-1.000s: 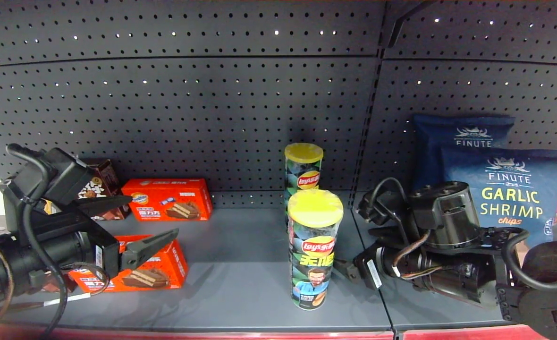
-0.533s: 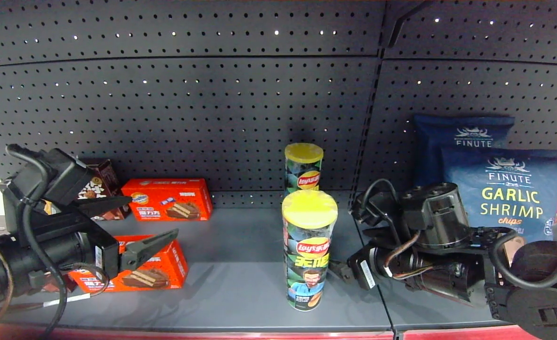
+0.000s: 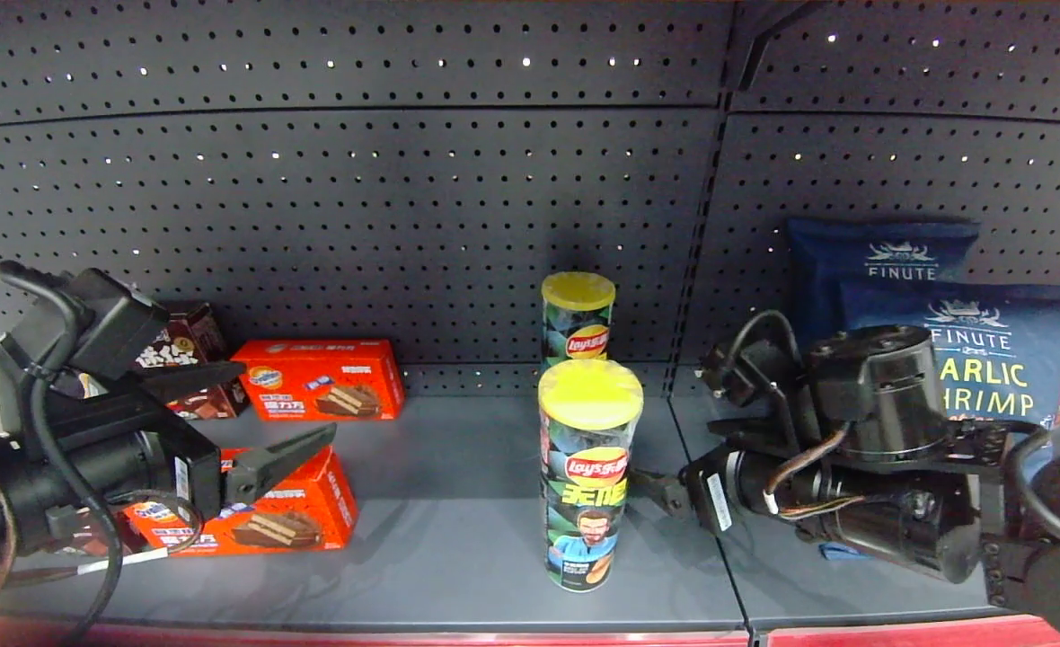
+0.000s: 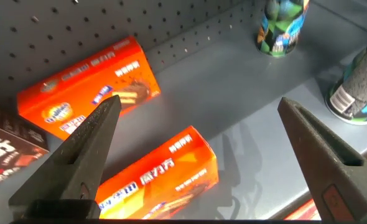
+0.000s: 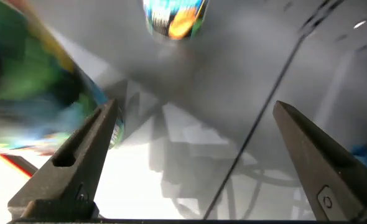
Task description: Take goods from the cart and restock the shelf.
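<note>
While resting on shelf (image 3: 458, 503): two chip cans (image 3: 589, 476), two orange boxes (image 3: 319, 377), two blue bags (image 3: 988, 359); left gripper (image 4: 199, 102), right gripper (image 5: 195, 104) jaws open.

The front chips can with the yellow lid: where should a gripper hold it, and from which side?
Grip the front chips can around the middle of its round wall, below the yellow lid. It stands upright, so probably come level from the robot's right, where the open right gripper is; another can stands behind.

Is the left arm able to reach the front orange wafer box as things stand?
Probably yes: the left tool hangs open just above the front orange wafer box, and nothing stands between them.
</note>
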Motion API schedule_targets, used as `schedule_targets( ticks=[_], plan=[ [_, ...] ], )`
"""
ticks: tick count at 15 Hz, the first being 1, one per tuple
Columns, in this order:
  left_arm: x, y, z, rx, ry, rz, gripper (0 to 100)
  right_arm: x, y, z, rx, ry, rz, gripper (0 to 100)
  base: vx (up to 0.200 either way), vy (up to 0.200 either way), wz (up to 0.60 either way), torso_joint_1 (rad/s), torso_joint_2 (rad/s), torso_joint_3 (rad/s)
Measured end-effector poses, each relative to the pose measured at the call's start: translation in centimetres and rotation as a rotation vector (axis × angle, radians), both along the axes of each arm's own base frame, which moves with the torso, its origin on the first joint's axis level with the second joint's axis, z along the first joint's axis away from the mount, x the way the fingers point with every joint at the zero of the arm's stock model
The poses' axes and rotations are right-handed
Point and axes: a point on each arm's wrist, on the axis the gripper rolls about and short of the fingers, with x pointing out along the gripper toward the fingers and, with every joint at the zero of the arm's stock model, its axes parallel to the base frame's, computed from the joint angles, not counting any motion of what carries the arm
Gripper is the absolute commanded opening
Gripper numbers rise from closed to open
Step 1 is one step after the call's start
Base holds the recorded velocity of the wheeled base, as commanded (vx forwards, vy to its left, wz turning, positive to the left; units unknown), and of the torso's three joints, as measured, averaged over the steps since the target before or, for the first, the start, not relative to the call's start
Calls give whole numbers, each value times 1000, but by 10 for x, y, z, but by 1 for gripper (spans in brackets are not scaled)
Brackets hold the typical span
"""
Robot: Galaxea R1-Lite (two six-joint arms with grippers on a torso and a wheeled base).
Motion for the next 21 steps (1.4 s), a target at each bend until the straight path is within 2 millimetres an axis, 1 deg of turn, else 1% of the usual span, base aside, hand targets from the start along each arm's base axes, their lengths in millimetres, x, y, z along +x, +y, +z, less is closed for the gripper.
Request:
schedule_targets(
  ticks=[2, 4, 6, 8, 10, 12, 14, 16, 17, 18, 19, 21],
  plan=[
    [-7, 1, 8, -4, -43, 8, 100, -9, -12, 22, 55, -53, -24, 100, 0, 0, 0, 0, 0, 0],
    [-22, 4, 18, -13, -100, 37, 100, -22, -32, 43, 105, -111, -59, 100, 0, 0, 0, 0, 0, 0],
    [-44, 9, 21, -39, -142, 85, 100, -37, -58, 58, 144, -164, -108, 100, 0, 0, 0, 0, 0, 0],
    [-74, 15, 17, -63, -174, 145, 100, -56, -87, 60, 162, -199, -168, 100, 0, 0, 0, 0, 0, 0],
    [-107, 22, 3, -62, -171, 207, 100, -77, -116, 52, 159, -220, -246, 100, 0, 0, 0, 0, 0, 0],
    [-140, 29, -14, -43, -124, 266, 100, -98, -138, 41, 150, -245, -343, 100, 0, 0, 0, 0, 0, 0],
    [-173, 35, -34, -25, -88, 318, 100, -119, -155, 26, 121, -253, -456, 100, 0, 0, 0, 0, 0, 0],
    [-199, 39, -55, -16, -72, 358, 100, -140, -168, 6, 88, -261, -577, 100, 0, 0, 0, 0, 0, 0],
    [-207, 40, -67, -13, -68, 377, 100, -150, -174, -6, 71, -263, -631, 100, 0, 0, 0, 0, 0, 0],
    [-212, 41, -77, -15, -76, 392, 100, -160, -178, -16, 70, -273, -662, 100, 0, 0, 0, 0, 0, 0],
    [-214, 41, -83, -22, -100, 401, 100, -170, -182, -26, 78, -287, -680, 100, 0, 0, 0, 0, 0, 0],
    [-212, 41, -98, -30, -123, 405, 100, -187, -187, -41, 104, -324, -671, 100, 0, 0, 0, 0, 0, 0]
  ],
)
